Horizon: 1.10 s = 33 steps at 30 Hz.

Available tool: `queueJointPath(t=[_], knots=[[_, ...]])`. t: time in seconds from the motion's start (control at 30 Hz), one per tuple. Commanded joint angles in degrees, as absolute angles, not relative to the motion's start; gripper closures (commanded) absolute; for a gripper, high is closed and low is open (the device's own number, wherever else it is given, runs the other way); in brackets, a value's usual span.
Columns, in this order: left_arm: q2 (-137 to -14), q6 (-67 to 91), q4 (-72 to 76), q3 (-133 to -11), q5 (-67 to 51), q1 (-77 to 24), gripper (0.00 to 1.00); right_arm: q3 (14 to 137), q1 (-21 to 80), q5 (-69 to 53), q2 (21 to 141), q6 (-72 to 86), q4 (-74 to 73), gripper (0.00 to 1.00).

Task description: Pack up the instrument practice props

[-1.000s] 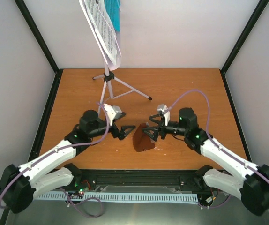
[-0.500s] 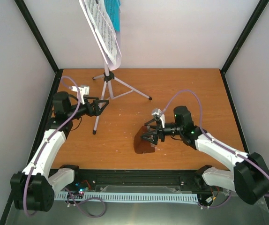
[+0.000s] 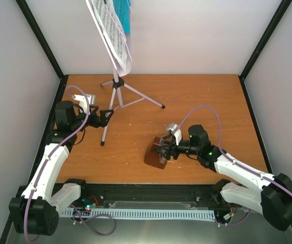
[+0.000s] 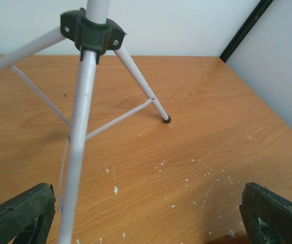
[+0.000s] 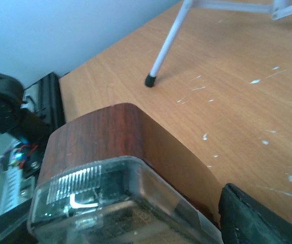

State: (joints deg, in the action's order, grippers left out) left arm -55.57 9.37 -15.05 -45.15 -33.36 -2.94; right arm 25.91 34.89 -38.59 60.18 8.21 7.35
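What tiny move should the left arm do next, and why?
Probably ease the left tool forward and close it on the music stand's near leg. Its jaws are open, and the leg stands just ahead between them, close beside one finger, not yet gripped.

The desk (image 3: 207, 96) is a flat top of orange-brown wood. It has lots of little white specks (image 4: 194, 168) and thin scratches on it. The music stand (image 3: 114, 94) stands on the desk at the back left. Its three thin white legs spread out, and each ends in a small black foot on the wood. The little brown metronome (image 3: 155, 155) sits near the front edge, a bit right of the middle, not touching the stand's legs.
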Motion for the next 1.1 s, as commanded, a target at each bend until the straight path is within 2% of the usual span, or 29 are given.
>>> queueJointPath(t=[0.0,0.17,0.47,0.7,0.93,1.0,1.07], knots=[[-53.40,6.77,-16.09,-44.97,-28.43,-2.64,0.01,23.46,38.30,-20.67,56.87,9.88,8.71,0.28],[-52.94,6.51,-15.98,-44.66,-27.79,-2.63,0.00,21.17,40.43,-9.69,53.98,12.45,11.39,0.30],[-51.76,6.43,-16.48,-44.40,-25.04,-2.63,0.01,21.43,39.76,17.04,57.33,20.40,7.67,0.32],[-50.53,6.76,-16.26,-43.93,-23.68,-2.64,0.00,22.67,29.22,19.26,61.09,21.94,8.70,0.31],[-50.59,11.75,-14.26,-43.55,-28.80,-2.64,0.01,26.42,18.78,12.00,67.14,21.11,11.12,0.31],[-50.62,15.70,-10.77,-41.82,-32.88,-2.64,0.00,27.73,18.24,9.48,66.22,20.36,9.99,0.27],[-51.32,19.91,-4.77,-39.47,-34.63,-2.62,0.01,28.68,18.28,6.67,63.45,19.36,8.15,0.17]])
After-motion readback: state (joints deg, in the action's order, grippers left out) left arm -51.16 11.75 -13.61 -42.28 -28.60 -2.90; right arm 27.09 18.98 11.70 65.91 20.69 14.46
